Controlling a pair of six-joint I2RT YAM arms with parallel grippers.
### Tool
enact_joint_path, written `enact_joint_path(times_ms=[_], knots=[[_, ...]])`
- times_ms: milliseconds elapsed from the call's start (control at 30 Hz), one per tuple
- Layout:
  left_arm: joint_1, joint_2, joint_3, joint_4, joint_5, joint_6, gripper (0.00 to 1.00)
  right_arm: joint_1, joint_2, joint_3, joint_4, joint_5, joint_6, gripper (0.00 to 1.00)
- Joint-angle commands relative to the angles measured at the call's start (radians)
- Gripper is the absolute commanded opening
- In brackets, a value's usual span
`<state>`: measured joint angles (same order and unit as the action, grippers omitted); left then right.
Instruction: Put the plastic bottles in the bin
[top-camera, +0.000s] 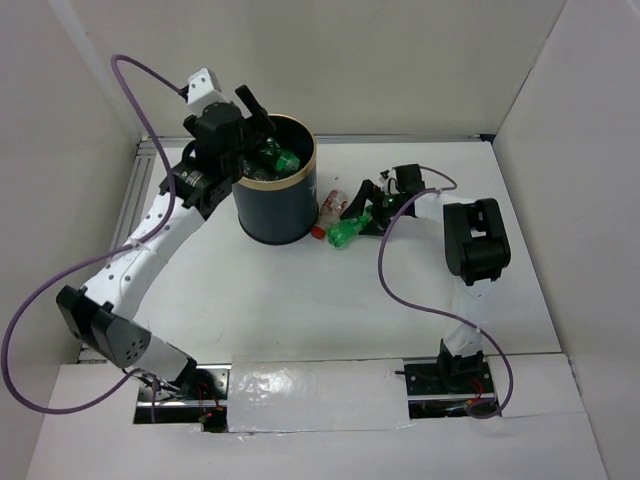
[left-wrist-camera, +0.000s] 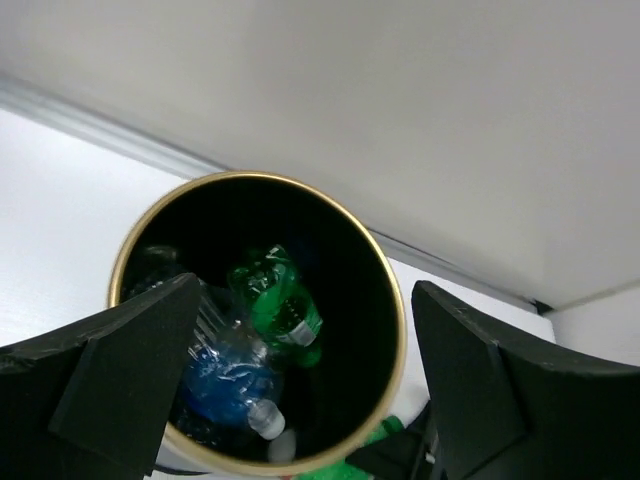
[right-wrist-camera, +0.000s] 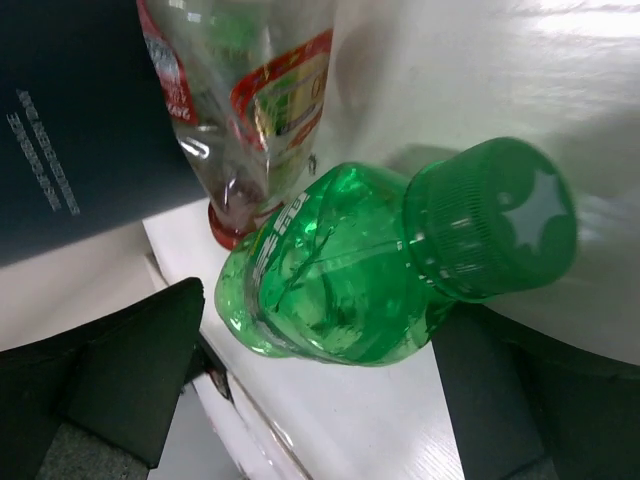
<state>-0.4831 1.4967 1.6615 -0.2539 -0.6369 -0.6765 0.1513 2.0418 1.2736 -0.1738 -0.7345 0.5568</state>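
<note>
The dark navy bin (top-camera: 272, 212) with its gold rim (left-wrist-camera: 395, 300) stands at the back left. Inside it lie a green bottle (left-wrist-camera: 278, 300) and a crumpled clear bottle with a blue label (left-wrist-camera: 225, 375). My left gripper (top-camera: 258, 118) hangs open over the bin's mouth, with nothing between its fingers (left-wrist-camera: 130, 370). To the right of the bin, a second green bottle (top-camera: 347, 230) lies on its side on the table. My right gripper (right-wrist-camera: 320, 330) is open, with one finger on each side of this green bottle (right-wrist-camera: 340, 280). A clear bottle with a red label (right-wrist-camera: 250, 100) lies between it and the bin.
White walls close in the table at the back and on both sides. A metal rail (top-camera: 140, 190) runs along the left edge. The right arm's purple cable (top-camera: 385, 270) loops over the table in front of the bottles.
</note>
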Motion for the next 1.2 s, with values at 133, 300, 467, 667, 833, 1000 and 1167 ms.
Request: enact_joint_path(times_ms=[133,300,467,667,833,1000,1167], knots=[[-0.227,-0.329,-0.297,0.053,-0.039,0.101,1.0,-0.002,-0.046,-0.045,0.089,0.243,0.08,0.85],[-0.44,-0.487,-0.555,-0.086,-0.158,-0.122,1.0,-0.002,-0.06,-0.068,0.106,0.311,0.112,0.64],[-0.719,-0.504,-0.69,-0.278,-0.291,-0.384,1.0,-0.028,-0.11,-0.106,0.097,0.304,0.094,0.29],[-0.853,-0.313,-0.654,-0.439,-0.242,-0.546,1.0,-0.082,-0.299,0.001,-0.036,0.101,-0.119,0.07],[-0.945,-0.13,-0.686,-0.388,-0.198,-0.609,1.0,-0.064,-0.406,0.344,-0.093,-0.06,-0.323,0.04],[-0.965,-0.043,-0.695,-0.337,-0.141,-0.609,1.0,0.036,-0.387,0.532,0.029,-0.086,-0.333,0.04],[-1.005,0.014,-0.686,-0.337,-0.13,-0.609,1.0,0.219,-0.214,0.844,0.022,0.007,-0.336,0.08]])
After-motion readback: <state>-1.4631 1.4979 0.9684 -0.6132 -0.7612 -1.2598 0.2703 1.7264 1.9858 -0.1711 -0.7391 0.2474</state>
